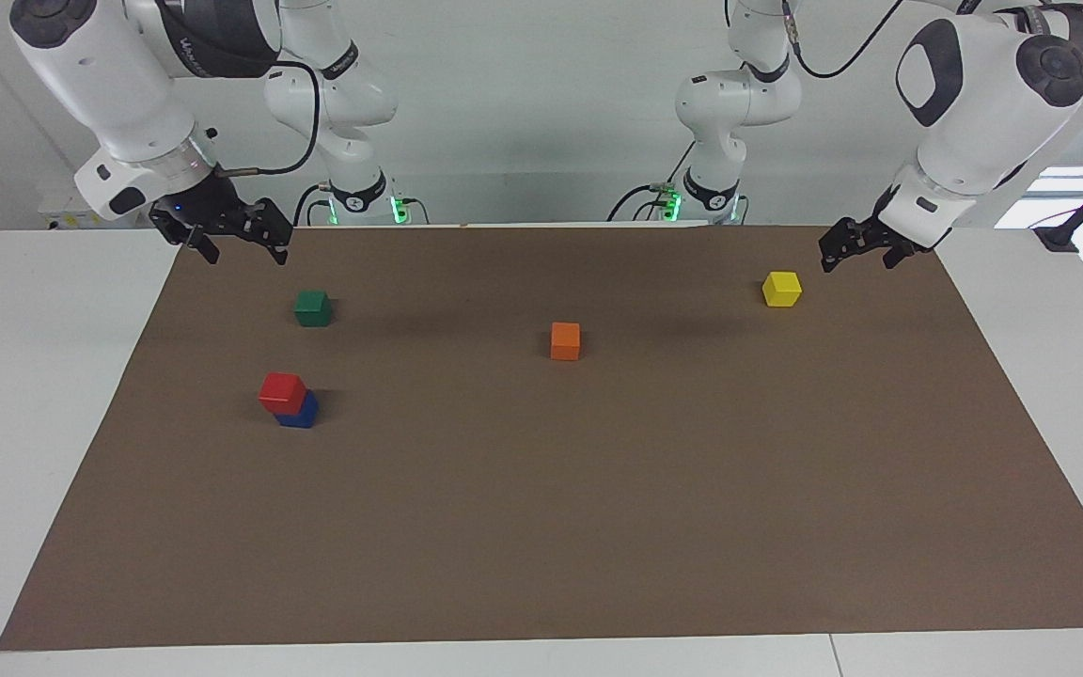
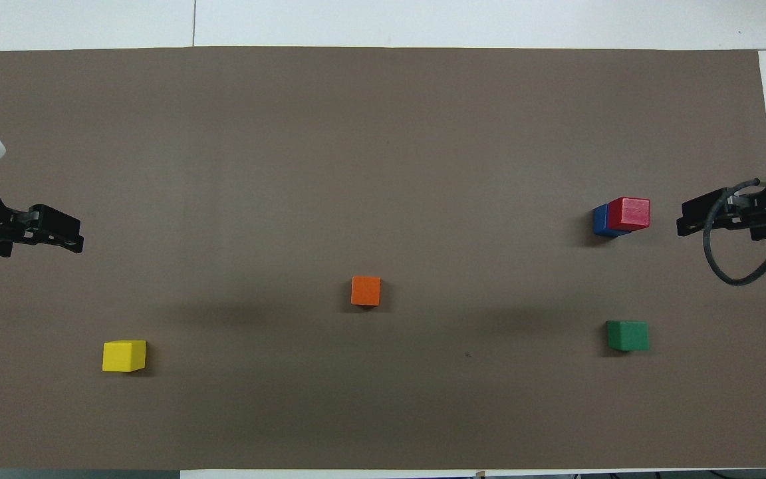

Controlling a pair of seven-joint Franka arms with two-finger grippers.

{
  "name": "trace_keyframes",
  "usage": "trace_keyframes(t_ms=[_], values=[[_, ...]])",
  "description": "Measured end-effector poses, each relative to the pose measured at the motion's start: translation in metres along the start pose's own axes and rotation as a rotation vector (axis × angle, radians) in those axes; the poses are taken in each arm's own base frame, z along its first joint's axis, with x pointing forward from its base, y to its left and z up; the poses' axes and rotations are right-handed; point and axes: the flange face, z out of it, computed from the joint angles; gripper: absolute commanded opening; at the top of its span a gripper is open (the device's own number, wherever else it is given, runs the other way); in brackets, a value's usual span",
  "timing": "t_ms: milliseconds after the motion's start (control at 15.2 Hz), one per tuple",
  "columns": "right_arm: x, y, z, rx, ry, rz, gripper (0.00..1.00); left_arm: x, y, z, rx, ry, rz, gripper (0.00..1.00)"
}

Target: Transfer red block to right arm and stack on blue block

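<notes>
Brown paper covers the desk, where the small red cube [image 1: 281,392] sits slightly askew on the small blue cube [image 1: 302,412]; the right gripper [image 1: 233,235] and left gripper [image 1: 859,248], both open and empty, should retreat without brushing the stack.

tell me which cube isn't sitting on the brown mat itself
The red block. It rests on top of the blue block, while green, orange and yellow cubes each sit alone on the mat.

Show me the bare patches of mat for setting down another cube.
Widest: the mat farther from the robots than the orange cube. Also between orange cube and yellow cube. Crowded: the right arm's end, where red block tops blue block near the green cube.
</notes>
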Motion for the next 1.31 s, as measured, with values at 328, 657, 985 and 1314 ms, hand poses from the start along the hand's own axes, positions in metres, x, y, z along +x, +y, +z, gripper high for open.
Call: trace_keyframes(t_ms=[328,657,985,1314], values=[[0.0069,0.0005,-0.0007,-0.009,0.035,0.000,1.00,0.0005,0.0025,-0.0003,-0.005,0.004,0.004,1.00],[0.0073,0.0028,-0.0008,-0.032,0.038,0.000,1.00,0.0003,0.0032,-0.0012,-0.006,0.008,0.005,1.00],[0.0075,0.0045,-0.0008,-0.033,0.038,-0.006,1.00,0.0003,-0.0009,-0.0013,-0.007,0.008,-0.003,1.00],[0.0076,0.0055,-0.0008,-0.033,0.038,-0.005,1.00,0.0003,-0.0040,-0.0013,-0.008,0.008,-0.008,1.00]])
